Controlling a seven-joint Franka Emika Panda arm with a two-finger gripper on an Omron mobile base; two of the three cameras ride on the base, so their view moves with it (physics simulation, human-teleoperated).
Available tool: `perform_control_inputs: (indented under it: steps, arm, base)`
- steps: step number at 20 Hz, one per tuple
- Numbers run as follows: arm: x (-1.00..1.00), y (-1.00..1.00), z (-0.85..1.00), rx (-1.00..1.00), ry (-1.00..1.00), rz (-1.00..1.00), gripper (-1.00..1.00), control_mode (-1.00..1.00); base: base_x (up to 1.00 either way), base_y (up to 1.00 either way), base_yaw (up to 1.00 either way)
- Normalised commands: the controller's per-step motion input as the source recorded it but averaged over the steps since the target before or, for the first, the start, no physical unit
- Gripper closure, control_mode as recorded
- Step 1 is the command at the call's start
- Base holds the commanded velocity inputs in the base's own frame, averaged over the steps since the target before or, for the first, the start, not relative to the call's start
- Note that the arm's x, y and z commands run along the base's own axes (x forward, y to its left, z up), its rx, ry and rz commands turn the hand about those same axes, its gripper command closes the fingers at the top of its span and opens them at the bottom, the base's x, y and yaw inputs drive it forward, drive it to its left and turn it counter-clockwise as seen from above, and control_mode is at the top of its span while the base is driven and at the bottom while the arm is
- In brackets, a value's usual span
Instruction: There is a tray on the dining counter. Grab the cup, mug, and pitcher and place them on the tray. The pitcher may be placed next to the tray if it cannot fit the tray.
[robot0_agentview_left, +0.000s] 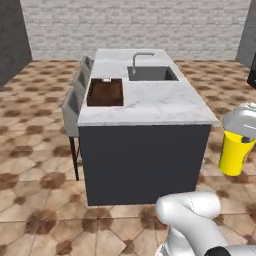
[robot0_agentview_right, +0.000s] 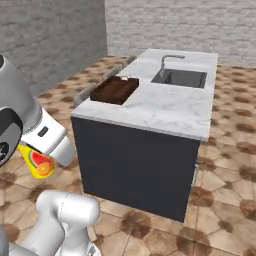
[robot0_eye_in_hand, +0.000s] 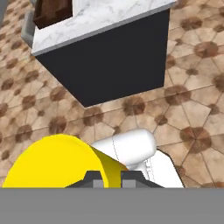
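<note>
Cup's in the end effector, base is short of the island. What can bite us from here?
1. The yellow cup hangs off the end effector out over bare floor, well short of the counter; a slip drops it there.
2. The tray sits at the far left edge beside the stools, so the reach is long and may clip the counter edge.
3. The sink lies just right of the tray; overshooting could put the cup in it.

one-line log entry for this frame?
phase: carrying | gripper: shut on yellow cup | tray: on island counter, nothing in it | location: short of the counter
</note>
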Motion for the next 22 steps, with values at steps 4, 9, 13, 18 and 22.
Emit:
perform_control_inputs:
  steps: [4, 9, 13, 18, 22]
  arm:
    - [0.00, 0.00, 0.00, 0.00, 0.00, 0.00, 1.00, 1.00]
    - [0.00, 0.00, 0.00, 0.00, 0.00, 0.00, 1.00, 1.00]
    - [0.00, 0.00, 0.00, 0.00, 0.00, 0.00, 1.00, 1.00]
    - [0.00, 0.00, 0.00, 0.00, 0.00, 0.00, 1.00, 1.00]
    - [0.00, 0.00, 0.00, 0.00, 0.00, 0.00, 1.00, 1.00]
  base:
    - [-0.08, 1.00, -0.59]
    - [-0.17, 1.00, -0.56]
    - [-0.21, 1.00, -0.55]
    - [-0.19, 1.00, -0.55]
    - [-0.19, 1.00, -0.54]
